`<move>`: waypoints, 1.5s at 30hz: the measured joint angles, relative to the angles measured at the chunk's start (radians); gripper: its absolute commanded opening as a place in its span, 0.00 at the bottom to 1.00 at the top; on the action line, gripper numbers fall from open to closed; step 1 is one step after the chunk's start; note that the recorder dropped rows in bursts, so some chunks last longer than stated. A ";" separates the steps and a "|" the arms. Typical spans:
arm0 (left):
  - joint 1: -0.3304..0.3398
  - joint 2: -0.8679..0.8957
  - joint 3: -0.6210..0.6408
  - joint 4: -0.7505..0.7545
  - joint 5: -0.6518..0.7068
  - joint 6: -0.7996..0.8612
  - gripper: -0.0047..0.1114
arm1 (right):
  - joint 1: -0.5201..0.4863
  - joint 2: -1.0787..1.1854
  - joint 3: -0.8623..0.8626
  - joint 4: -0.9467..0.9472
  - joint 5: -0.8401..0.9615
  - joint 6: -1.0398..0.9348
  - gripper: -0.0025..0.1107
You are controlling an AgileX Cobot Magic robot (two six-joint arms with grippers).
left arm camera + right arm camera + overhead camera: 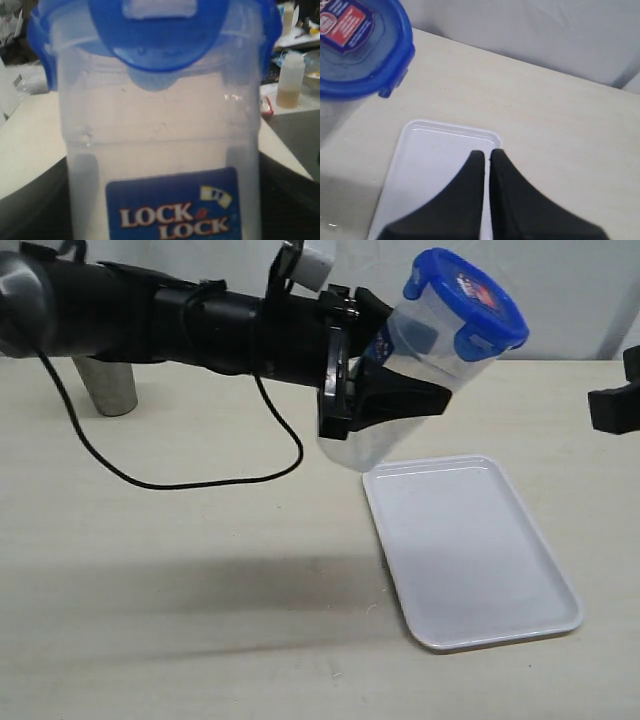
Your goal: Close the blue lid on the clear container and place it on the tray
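The clear container (pixel 430 345) hangs tilted in the air above the table, with the blue lid (pixel 478 295) sitting on its top. My left gripper (pixel 385 400) is shut on the container's body, one black finger (pixel 405 400) showing along its side. In the left wrist view the container (pixel 160 150) fills the picture, its blue printed label (pixel 172 210) facing the camera and the lid (pixel 155 35) above it. The white tray (pixel 465 550) lies flat on the table just below and to the right of the container. My right gripper (pixel 487 152) is shut and empty, hovering over the tray (pixel 435 170), with the lid (pixel 360 50) off to one side.
A grey steel cup (pixel 105 385) stands at the back left, partly behind the left arm. A black cable (pixel 200 480) loops over the table under that arm. Part of the right arm (pixel 618 400) shows at the right edge. A bottle (pixel 290 80) stands on a distant surface.
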 measured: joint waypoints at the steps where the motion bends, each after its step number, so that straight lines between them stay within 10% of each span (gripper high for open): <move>1: -0.014 0.015 -0.009 -0.019 0.004 0.008 0.04 | -0.044 0.008 0.002 0.045 -0.031 -0.025 0.06; 10: -0.061 0.082 -0.026 -0.048 0.005 0.008 0.04 | -0.328 0.154 0.002 0.808 -0.172 -0.634 0.06; 22: -0.068 0.171 -0.045 -0.070 -0.111 0.008 0.04 | -0.344 0.171 -0.028 1.195 -0.168 -1.008 0.06; 29: -0.072 0.202 -0.052 -0.063 -0.073 0.008 0.04 | -0.344 0.161 -0.028 1.149 -0.193 -0.995 0.06; 37: -0.083 0.202 -0.056 -0.063 -0.012 0.008 0.04 | -0.350 0.208 -0.019 0.435 -0.199 -0.322 0.06; 45: -0.108 0.202 -0.056 -0.063 -0.047 0.008 0.04 | -0.351 0.323 -0.013 0.750 -0.219 -0.560 0.06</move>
